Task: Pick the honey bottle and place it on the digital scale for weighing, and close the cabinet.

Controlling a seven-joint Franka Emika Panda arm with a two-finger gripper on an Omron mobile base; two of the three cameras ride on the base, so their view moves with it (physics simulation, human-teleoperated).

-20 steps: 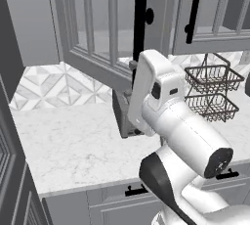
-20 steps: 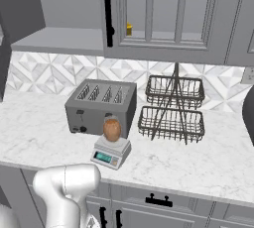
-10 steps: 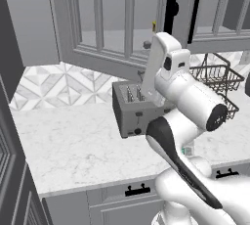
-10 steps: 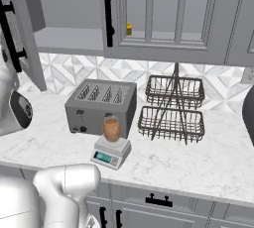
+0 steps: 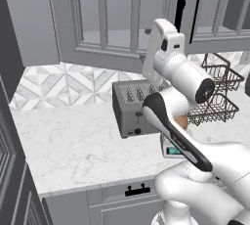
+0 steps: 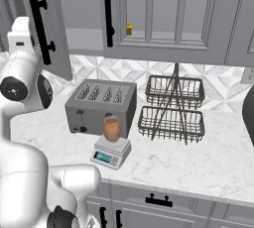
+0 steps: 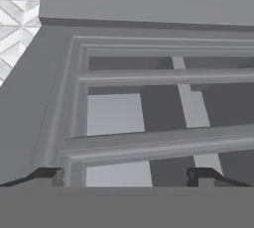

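Note:
The honey bottle [image 6: 112,129] stands upright on the digital scale [image 6: 110,151], in front of the toaster; in the left base view my arm hides all but an orange sliver of the bottle [image 5: 182,121] and a corner of the scale [image 5: 170,148]. The cabinet door [image 6: 53,28] with its black bar handle [image 6: 37,21] stands partly open. My gripper [image 7: 125,176] is open, its fingertips [image 7: 47,174] spread wide right at the door's paned face [image 7: 124,81]. Nothing is held. The hand [image 5: 161,35] is raised at the door [image 5: 105,18].
A dark-grey toaster [image 6: 101,104] stands behind the scale. A two-tier wire basket rack [image 6: 173,107] is to its right. A small yellow container [image 6: 129,28] sits inside the cabinet. Drawers with short black pulls [image 6: 158,201] run below the counter edge.
The cabinet door has swung further toward shut, and my hand has moved with it against its face. The honey bottle and scale have stayed put.

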